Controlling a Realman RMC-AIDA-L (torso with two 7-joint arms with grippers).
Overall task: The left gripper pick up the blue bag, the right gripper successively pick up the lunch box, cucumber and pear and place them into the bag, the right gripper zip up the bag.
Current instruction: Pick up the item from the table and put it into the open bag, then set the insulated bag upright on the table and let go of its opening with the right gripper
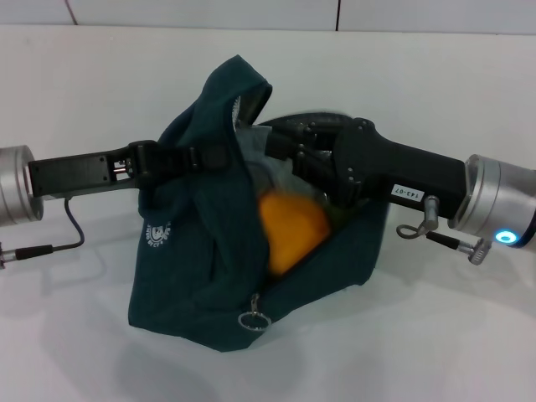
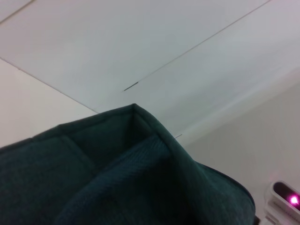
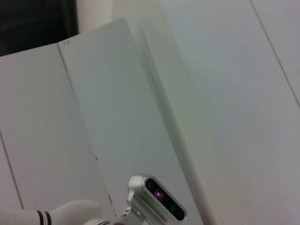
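Dark teal-blue fabric bag [image 1: 197,276] held up by left gripper [image 1: 219,157], clamped on rim. Right gripper [image 1: 289,155] reached into opening above orange-yellow pear [image 1: 289,228]; finger state cannot be told.

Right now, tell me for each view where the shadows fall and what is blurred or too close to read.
Head view: soft even light, a faint shadow on the table under the blue bag; the pear is bright inside it, its edges soft. Left wrist view: the bag's fabric fills the lower part, close and dark. Right wrist view: pale panels, a dark area and part of a robot arm with its camera, no task item.
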